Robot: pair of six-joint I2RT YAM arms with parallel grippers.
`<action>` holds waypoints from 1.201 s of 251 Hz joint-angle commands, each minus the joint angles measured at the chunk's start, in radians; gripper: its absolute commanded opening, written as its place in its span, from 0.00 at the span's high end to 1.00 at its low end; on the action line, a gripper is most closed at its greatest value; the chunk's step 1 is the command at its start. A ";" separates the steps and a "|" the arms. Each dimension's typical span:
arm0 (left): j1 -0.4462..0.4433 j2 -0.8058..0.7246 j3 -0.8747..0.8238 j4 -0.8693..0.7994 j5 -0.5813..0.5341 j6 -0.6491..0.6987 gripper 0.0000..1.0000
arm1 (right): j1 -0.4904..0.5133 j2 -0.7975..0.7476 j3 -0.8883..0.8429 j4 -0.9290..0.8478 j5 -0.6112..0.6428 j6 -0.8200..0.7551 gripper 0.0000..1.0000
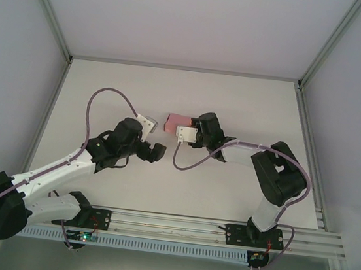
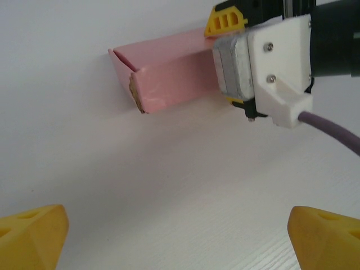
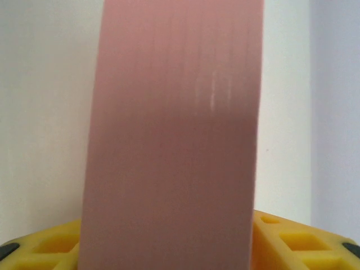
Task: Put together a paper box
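Pale walls enclose a white desk [image 1: 250, 104]. Near its middle the left jaws stand wide open and empty, just short of the paper box [image 1: 178, 119]. This pink box rests slightly nearer the far edge, its right end gripped by the right jaws.

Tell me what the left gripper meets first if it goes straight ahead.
Most likely the box, its pink side facing the open left gripper, close beside where the right gripper clamps it. Bare table lies between; depth is hard to judge.
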 commanded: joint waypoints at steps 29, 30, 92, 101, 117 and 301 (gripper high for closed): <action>0.012 -0.004 -0.007 0.042 -0.012 -0.009 0.00 | 0.030 -0.051 0.028 -0.204 -0.043 0.050 0.26; 0.012 -0.004 -0.006 0.043 -0.012 -0.009 0.00 | 0.030 -0.053 0.028 -0.209 -0.044 0.050 0.25; 0.015 -0.001 0.011 0.010 -0.020 -0.001 0.00 | 0.036 -0.138 0.090 -0.493 -0.210 0.117 0.02; 0.014 0.001 0.013 0.007 -0.025 -0.005 0.00 | 0.036 -0.155 0.089 -0.497 -0.231 0.131 0.02; 0.015 0.007 0.018 -0.001 -0.038 -0.023 0.00 | 0.029 -0.191 0.077 -0.502 -0.293 0.141 0.02; 0.420 0.238 0.051 0.046 -0.616 -0.121 0.00 | -0.380 -0.638 -0.338 0.059 0.215 1.141 0.02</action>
